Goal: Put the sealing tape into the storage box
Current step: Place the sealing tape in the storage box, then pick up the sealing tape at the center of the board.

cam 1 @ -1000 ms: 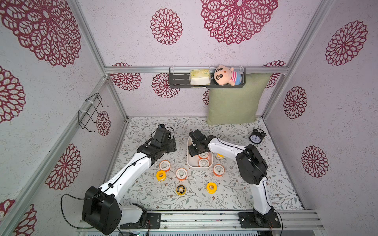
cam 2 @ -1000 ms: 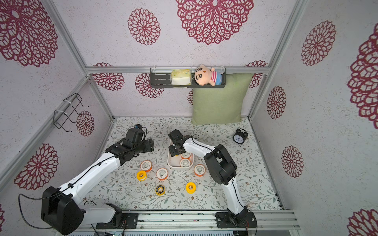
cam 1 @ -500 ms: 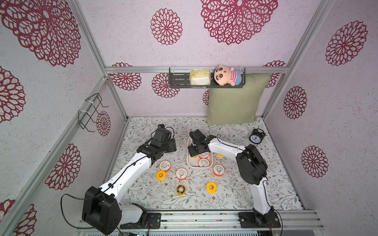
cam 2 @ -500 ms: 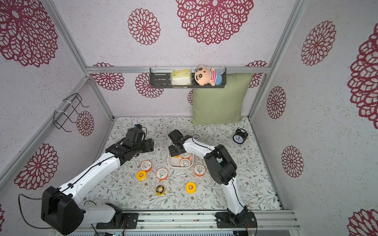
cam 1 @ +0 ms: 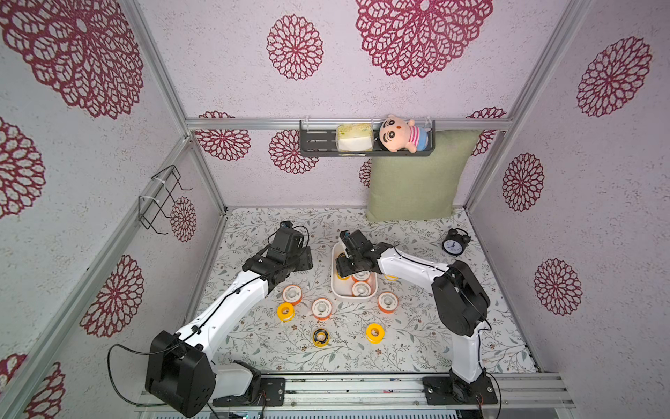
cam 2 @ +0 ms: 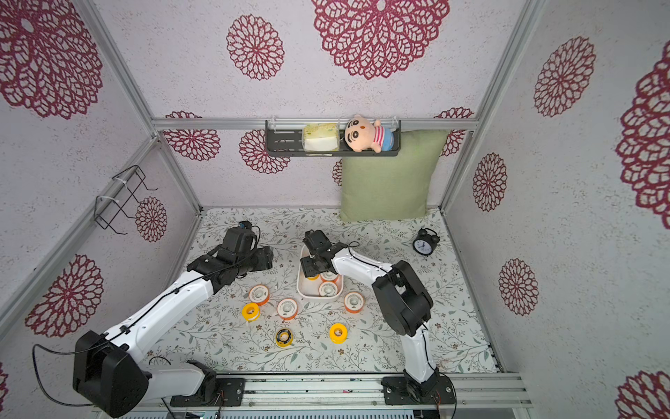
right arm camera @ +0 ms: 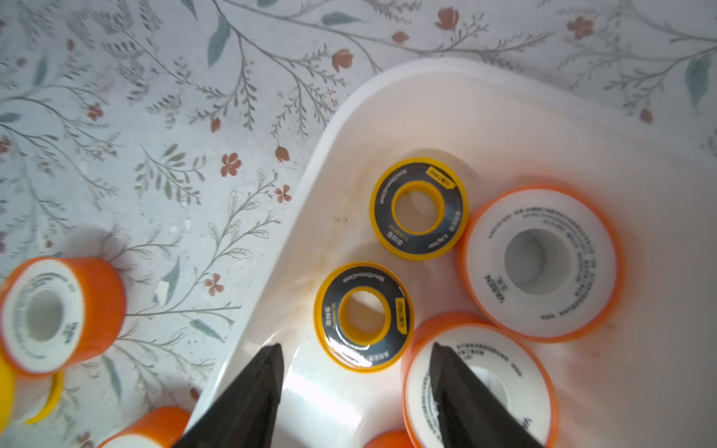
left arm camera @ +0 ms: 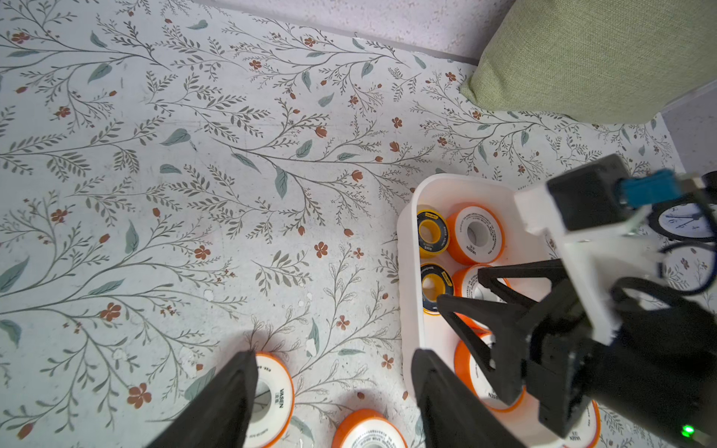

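Left gripper [left arm camera: 333, 355] and right gripper [right arm camera: 357, 349]: jaws apart, empty.
Lift crooked from the storage box [right arm camera: 504, 101] and you may drag the black-ringed spool [right arm camera: 333, 322] out.

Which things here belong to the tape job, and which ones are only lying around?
Belong to the job:
- sealing tape spools, inside and around the box
- storage box

Just lying about:
- alarm clock
- pillow
- plush doll
- wall shelf

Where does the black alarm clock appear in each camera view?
In a top view: alarm clock right of the storage box, near the pillow.
In a top view: alarm clock likewise right of storage box.
Left wrist: alarm clock half hidden behind the right arm.
Right wrist: not in it.
Shared landmark: storage box.
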